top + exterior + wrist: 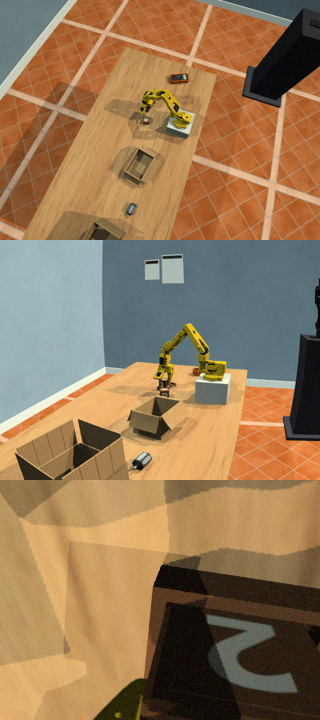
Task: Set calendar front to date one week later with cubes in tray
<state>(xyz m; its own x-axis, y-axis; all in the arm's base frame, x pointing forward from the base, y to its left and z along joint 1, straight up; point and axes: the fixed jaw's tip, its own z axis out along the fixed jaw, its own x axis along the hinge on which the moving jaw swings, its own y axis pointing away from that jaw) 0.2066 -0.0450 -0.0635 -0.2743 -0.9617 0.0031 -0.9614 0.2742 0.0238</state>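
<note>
My gripper (165, 378) is shut on a dark brown cube (163, 382) that shows a pale blue 2. In the wrist view this cube (240, 655) fills the lower right, with the 2 seen upside down and part of a yellow finger (122, 711) beside it. The cube hangs just above the table, by the dark calendar tray (172, 385). A second dark cube (164, 392) sits on the table in front of the tray, outside it; it also shows in the overhead view (146, 120). From above, the gripper (144, 108) hides the held cube and most of the tray.
An open cardboard box (157, 415) stands close in front of the loose cube. A larger open box (72, 457) and a small grey device (141, 460) lie at the near end. An orange multimeter (179, 77) lies behind the arm. The arm's base sits on a white block (212, 391).
</note>
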